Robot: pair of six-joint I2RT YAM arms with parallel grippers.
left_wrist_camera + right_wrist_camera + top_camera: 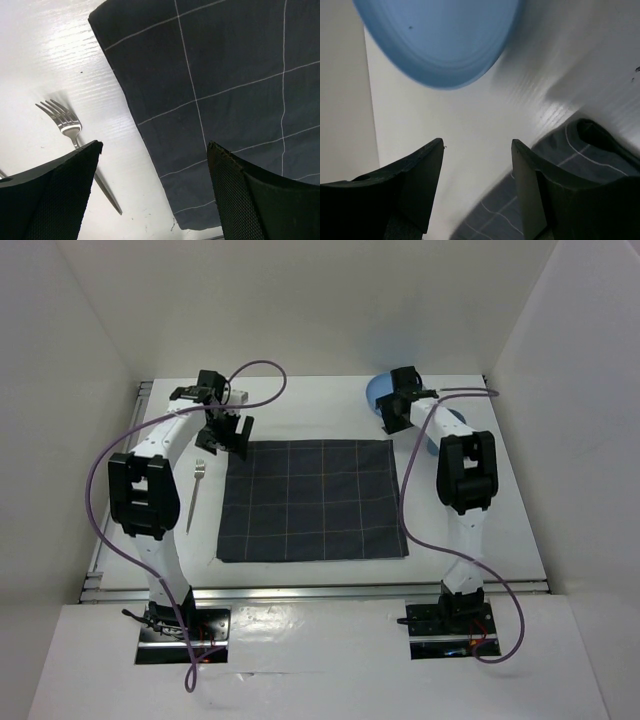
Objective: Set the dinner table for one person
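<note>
The dinner table is a white tabletop with rails. A dark grey checked placemat lies flat in its middle. A silver fork lies on the table left of the mat, also seen in the left wrist view. A blue plate sits at the far right, also in the right wrist view. My left gripper is open and empty above the mat's far left corner. My right gripper is open and empty just short of the plate.
White walls enclose the table on three sides. Purple cables loop from both arms, one hanging beside the mat's right edge. The placemat shows in both wrist views.
</note>
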